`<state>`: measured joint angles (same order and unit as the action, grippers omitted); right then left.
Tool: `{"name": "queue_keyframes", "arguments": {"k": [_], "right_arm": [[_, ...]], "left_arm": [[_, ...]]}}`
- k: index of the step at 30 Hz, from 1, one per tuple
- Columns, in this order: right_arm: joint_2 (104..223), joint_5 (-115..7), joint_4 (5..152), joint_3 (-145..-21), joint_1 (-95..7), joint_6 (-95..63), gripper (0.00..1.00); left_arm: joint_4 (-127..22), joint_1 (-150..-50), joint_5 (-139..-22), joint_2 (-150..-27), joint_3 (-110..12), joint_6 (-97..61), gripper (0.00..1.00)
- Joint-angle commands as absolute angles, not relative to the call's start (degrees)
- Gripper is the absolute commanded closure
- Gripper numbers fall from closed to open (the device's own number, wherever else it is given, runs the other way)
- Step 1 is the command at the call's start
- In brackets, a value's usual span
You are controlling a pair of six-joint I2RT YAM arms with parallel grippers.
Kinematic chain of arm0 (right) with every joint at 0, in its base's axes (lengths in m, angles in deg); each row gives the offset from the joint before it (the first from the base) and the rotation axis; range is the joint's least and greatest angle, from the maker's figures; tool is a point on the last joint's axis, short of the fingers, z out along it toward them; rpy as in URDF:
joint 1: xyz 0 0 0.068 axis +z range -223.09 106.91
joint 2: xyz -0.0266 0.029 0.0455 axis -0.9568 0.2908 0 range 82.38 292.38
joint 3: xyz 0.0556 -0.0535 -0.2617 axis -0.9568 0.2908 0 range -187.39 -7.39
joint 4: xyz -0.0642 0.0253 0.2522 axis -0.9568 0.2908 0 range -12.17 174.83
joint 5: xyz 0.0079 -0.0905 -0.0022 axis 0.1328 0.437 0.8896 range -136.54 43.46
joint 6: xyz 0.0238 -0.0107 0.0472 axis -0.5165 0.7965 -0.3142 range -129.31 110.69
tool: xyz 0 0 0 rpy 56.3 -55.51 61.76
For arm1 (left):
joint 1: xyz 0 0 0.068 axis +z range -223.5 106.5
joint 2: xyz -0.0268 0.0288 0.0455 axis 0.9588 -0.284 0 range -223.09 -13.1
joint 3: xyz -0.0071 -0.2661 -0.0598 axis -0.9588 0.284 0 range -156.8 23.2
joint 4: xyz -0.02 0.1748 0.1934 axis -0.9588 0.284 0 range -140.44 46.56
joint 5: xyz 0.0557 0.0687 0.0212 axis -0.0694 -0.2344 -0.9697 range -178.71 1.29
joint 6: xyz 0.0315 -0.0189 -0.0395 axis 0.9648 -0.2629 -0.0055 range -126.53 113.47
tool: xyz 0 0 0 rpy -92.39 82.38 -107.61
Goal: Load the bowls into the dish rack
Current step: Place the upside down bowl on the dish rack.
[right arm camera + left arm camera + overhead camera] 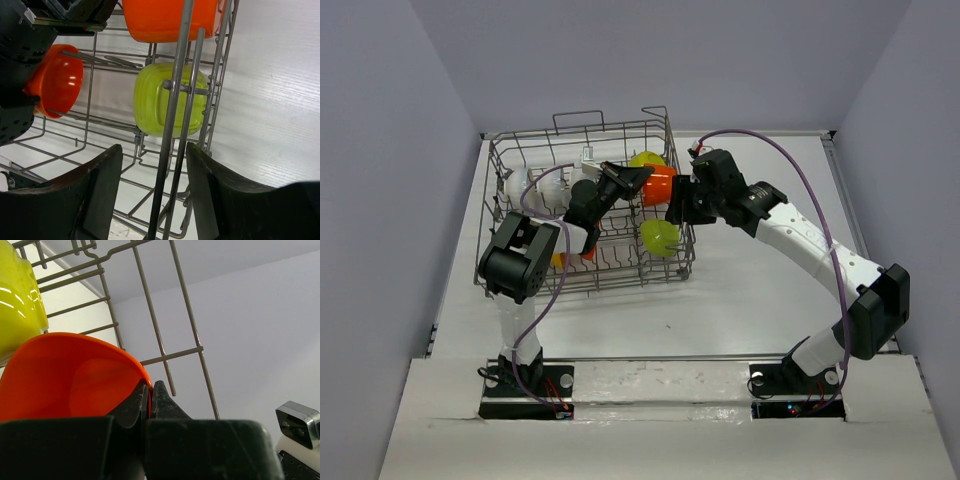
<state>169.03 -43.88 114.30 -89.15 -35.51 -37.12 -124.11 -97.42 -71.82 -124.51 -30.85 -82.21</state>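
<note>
The grey wire dish rack (520, 150) stands at the table's back left. My left gripper (638, 178) reaches in over it, shut on the rim of a red-orange bowl (661, 185); in the left wrist view the fingertips (161, 392) pinch that bowl's (65, 375) edge. Inside the rack are lime green bowls (647, 160) (660, 238) and white bowls (535, 187). My right gripper (677, 205) is at the rack's right wall, open, with the upright wires (175, 150) standing between its fingers. Through them the right wrist view shows a lime bowl (160, 100) and another red-orange bowl (57, 80).
The left forearm (582, 215) crosses the rack's middle and hides part of its floor. A bit of orange-yellow (557, 260) peeks out beneath it. Bare white table (760, 290) lies right of the rack, bounded by grey walls.
</note>
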Motion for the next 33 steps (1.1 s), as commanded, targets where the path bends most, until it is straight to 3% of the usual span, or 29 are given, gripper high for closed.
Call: {"name": "queue_keyframes", "arguments": {"k": [1,25,33], "right_arm": [[168.9,-43.1,113.0,-89.5,-35.0,-36.1,0.41],[168.7,-43.5,112.6,-88.6,-35.0,-36.0,0.41],[168.7,-43.8,112.2,-88.1,-35.0,-35.9,0.41]], "left_arm": [[-146.6,-97.8,-72.6,-123.0,-31.2,-81.2,0.97],[-144.0,-97.8,-73.7,-119.6,-28.2,-78.8,0.91],[-139.8,-97.8,-74.4,-116.8,-27.8,-76.8,0.81]]}}
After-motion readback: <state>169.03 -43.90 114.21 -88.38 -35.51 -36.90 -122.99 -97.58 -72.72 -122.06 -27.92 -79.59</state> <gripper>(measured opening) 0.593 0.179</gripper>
